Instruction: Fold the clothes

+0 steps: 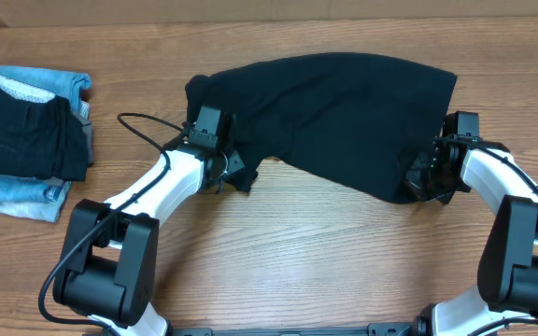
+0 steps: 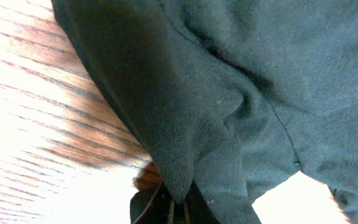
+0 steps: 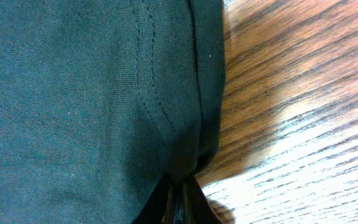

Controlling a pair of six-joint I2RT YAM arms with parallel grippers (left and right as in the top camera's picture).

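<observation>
A plain black T-shirt of soft thin fabric (image 1: 334, 112) lies rumpled across the middle and far part of the light wood-grain table (image 1: 325, 261), stretching from left of centre to the right side, with its near edge sloping toward the near right. The left gripper (image 1: 232, 171) sits at the shirt's near-left edge. In the left wrist view its dark fingertips (image 2: 166, 208) are clenched on a narrow fold of the T-shirt (image 2: 241, 93), which rises from the pinch in creased ridges, with bare table (image 2: 30, 112) to the left. The right gripper (image 1: 420, 182) is at the shirt's near-right corner. In the right wrist view its fingertips (image 3: 179, 202) are closed tight on the stitched hem of the T-shirt (image 3: 73, 93), the cloth filling the left of that view and the table (image 3: 291, 124) showing on the right. Between the two pinched points the fabric drapes loosely over the table, with a small scrap of cloth poking out just beside the left gripper. Well apart, at the table's left edge, lies a pile of light-blue denim pieces (image 1: 59, 82) with a dark folded garment (image 1: 26, 140) on top, showing a pale speckled inner band (image 1: 12, 89).
</observation>
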